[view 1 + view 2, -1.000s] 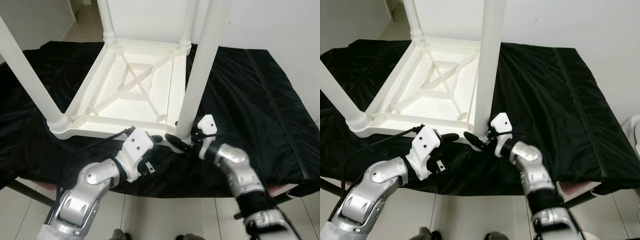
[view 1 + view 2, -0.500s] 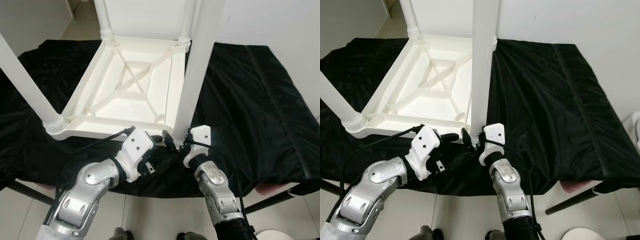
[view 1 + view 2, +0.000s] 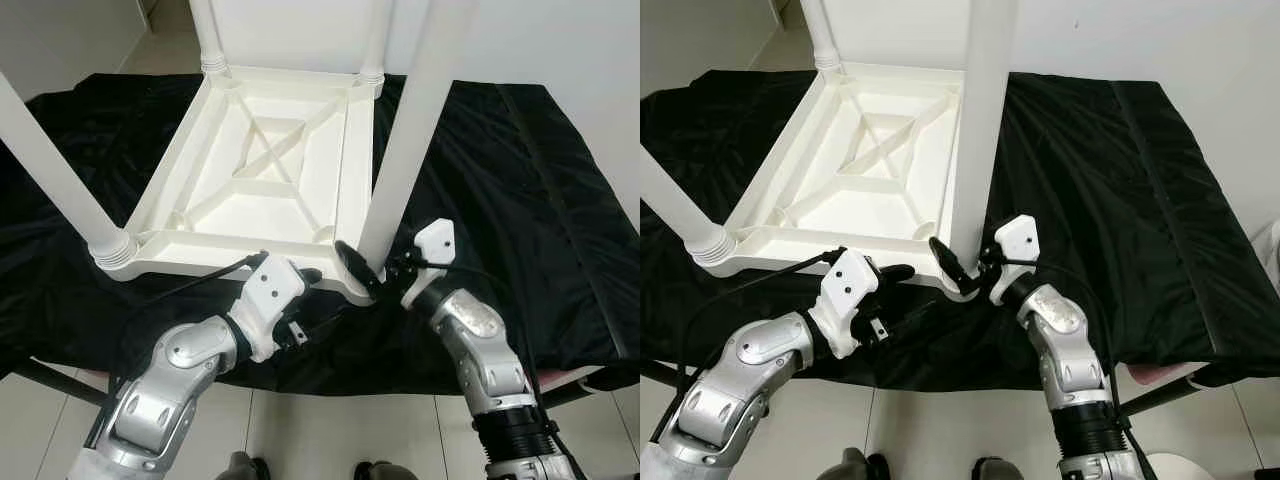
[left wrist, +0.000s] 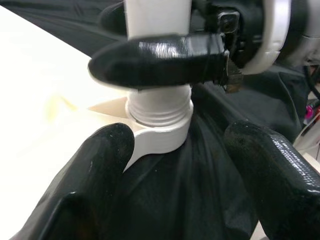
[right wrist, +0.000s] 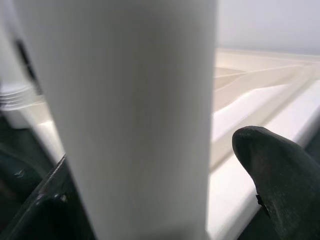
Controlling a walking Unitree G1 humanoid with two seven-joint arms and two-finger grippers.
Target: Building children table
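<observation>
The children's table [image 3: 262,160] lies upside down on a black cloth [image 3: 500,170], its white ribbed underside facing up and its legs rising out of the top of the head views. At its near right corner, the right gripper [image 3: 962,268] is wrapped around the base of the near right leg [image 3: 400,170], just above the threaded collar; one black finger [image 4: 155,61] crosses the front of the leg and the other shows on its far side, so the gripper stands open around the leg, not pinching it. In the right wrist view the leg [image 5: 135,115] stands directly between the two black fingers. The left gripper [image 4: 180,165] sits just in front of the same corner, low over the cloth, its two fingers spread apart with the corner socket [image 4: 160,135] between their tips; whether they touch it cannot be told. A black cable [image 3: 190,285] runs from the left wrist across the cloth along the table's near edge. Another leg [image 3: 60,170] stands at the near left corner, and two more at the far corners. Beyond the cloth are a pale tiled floor [image 3: 330,430] and a white wall [image 3: 540,40].
</observation>
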